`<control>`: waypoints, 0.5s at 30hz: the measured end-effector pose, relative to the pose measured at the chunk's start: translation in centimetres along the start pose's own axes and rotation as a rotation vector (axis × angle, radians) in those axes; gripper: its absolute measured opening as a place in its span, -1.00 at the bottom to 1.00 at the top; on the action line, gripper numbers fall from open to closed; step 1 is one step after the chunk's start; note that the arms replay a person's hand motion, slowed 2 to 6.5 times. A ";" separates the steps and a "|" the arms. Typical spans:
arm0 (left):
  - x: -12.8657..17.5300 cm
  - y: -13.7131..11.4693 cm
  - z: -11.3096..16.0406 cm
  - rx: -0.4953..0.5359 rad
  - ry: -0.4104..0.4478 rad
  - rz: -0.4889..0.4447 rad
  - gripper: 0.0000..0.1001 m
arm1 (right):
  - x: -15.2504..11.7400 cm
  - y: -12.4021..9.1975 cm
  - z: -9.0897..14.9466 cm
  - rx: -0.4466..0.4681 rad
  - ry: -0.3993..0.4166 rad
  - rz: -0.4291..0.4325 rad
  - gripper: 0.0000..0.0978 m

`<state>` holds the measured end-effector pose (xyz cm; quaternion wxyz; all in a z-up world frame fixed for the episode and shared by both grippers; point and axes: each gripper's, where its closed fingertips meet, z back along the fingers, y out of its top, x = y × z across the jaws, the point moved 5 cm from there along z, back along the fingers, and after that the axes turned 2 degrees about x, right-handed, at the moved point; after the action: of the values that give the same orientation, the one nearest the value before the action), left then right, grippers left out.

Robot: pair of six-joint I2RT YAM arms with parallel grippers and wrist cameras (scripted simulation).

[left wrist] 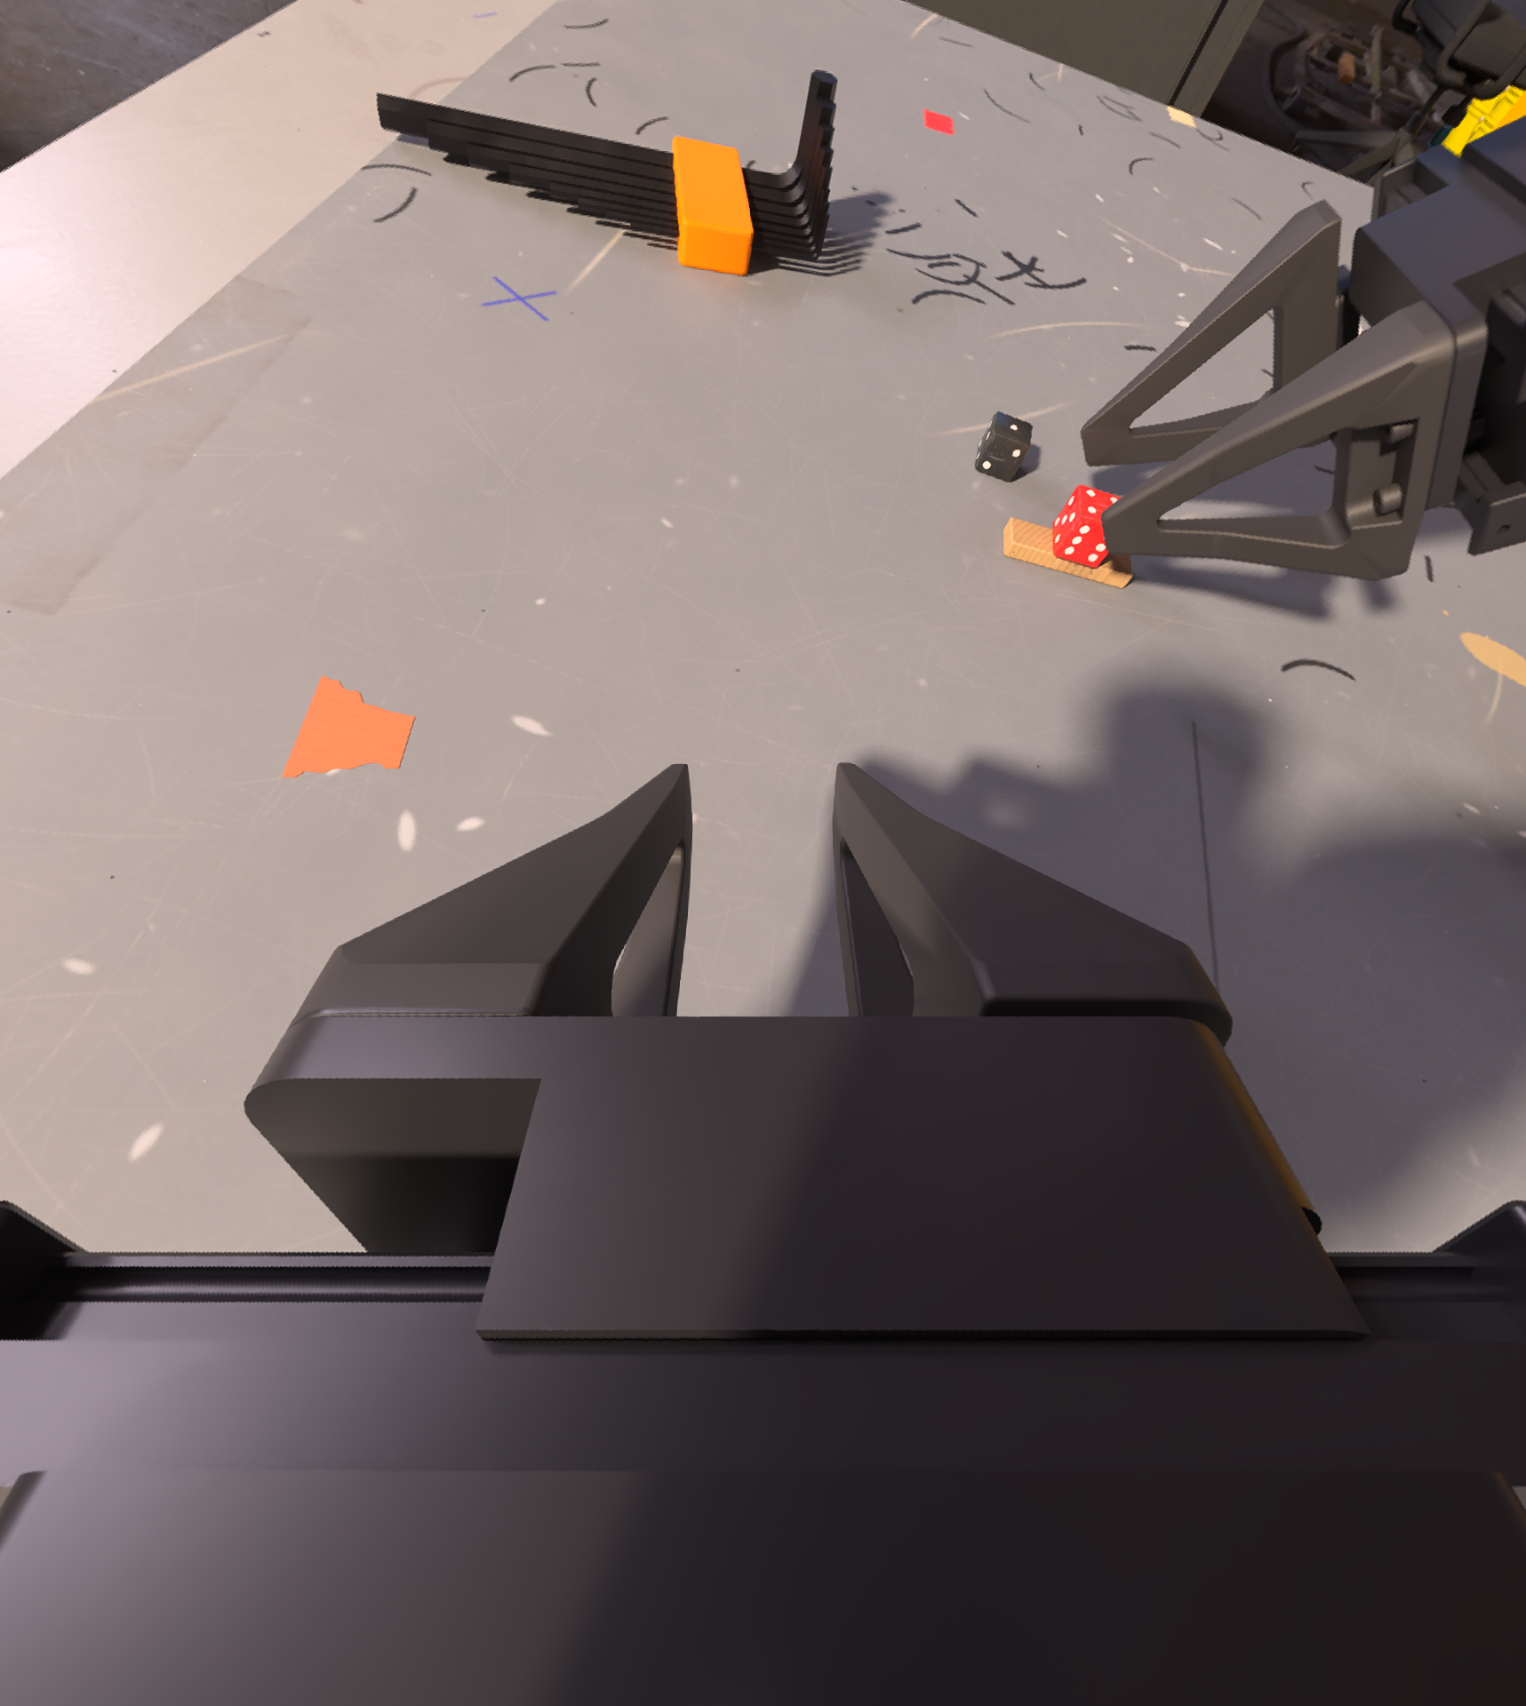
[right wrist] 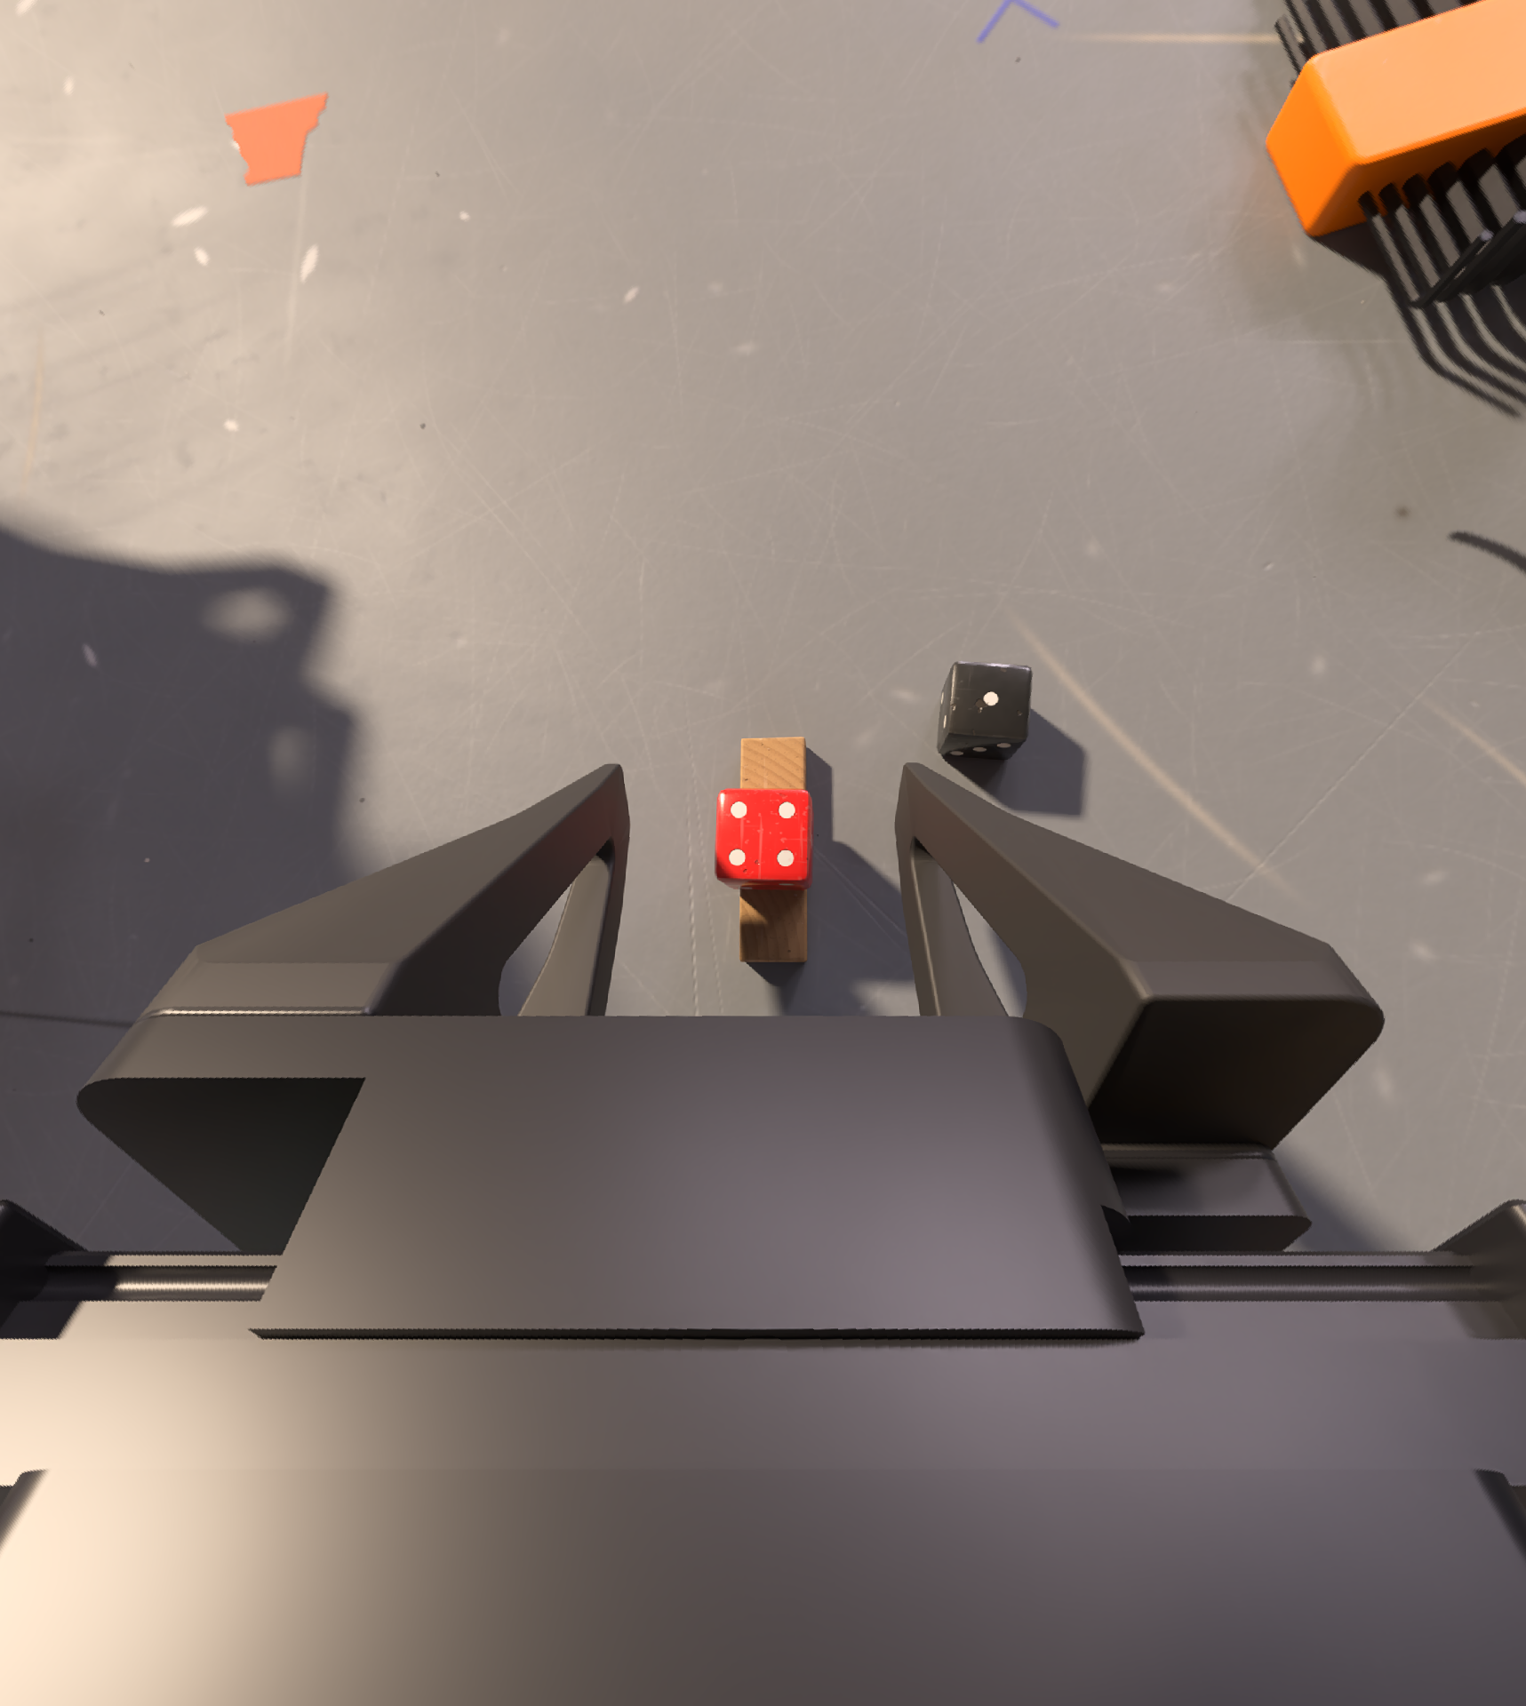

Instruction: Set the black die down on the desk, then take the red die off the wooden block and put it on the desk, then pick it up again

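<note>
The red die [right wrist: 762, 836] sits on the thin wooden block [right wrist: 773, 923], which lies flat on the grey desk [right wrist: 740, 415]. The black die [right wrist: 983, 709] rests on the desk just beyond and right of the block. My right gripper [right wrist: 761, 780] is open above the block, its fingers either side of the red die without touching it. In the left wrist view the red die [left wrist: 1080, 524], block [left wrist: 1031, 540] and black die [left wrist: 1003, 447] lie far right, with the right gripper [left wrist: 1094, 480] over them. My left gripper [left wrist: 761, 780] is open and empty, well away from the dice.
A black set of L-shaped keys [left wrist: 574, 162] in an orange holder [left wrist: 711, 205] lies at the far side of the desk; it also shows in the right wrist view [right wrist: 1424, 120]. An orange paint patch [left wrist: 348, 729] marks the desk. The desk edge runs along the far left.
</note>
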<state>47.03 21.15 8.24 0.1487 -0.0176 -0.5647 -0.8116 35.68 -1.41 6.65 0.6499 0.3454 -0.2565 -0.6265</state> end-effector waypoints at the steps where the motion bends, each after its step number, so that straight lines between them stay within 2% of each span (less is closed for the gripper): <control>1: 0.0 0.0 0.0 0.000 -0.001 0.001 -0.48 | -0.1 -0.1 -0.2 -0.007 -0.004 0.004 0.01; 8: 0.0 0.0 0.0 -0.002 -0.004 0.004 -0.47 | -0.2 -0.8 -1.3 -0.051 -0.035 0.031 0.02; 15: 0.0 -0.1 0.0 -0.007 -0.003 -0.001 -0.47 | -0.5 -0.9 -1.7 -0.039 -0.028 0.027 -0.16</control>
<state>46.97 21.18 8.15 0.1476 -0.0190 -0.5620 -0.8136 36.38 -0.71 4.88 0.6613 0.3204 -0.2580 -0.6272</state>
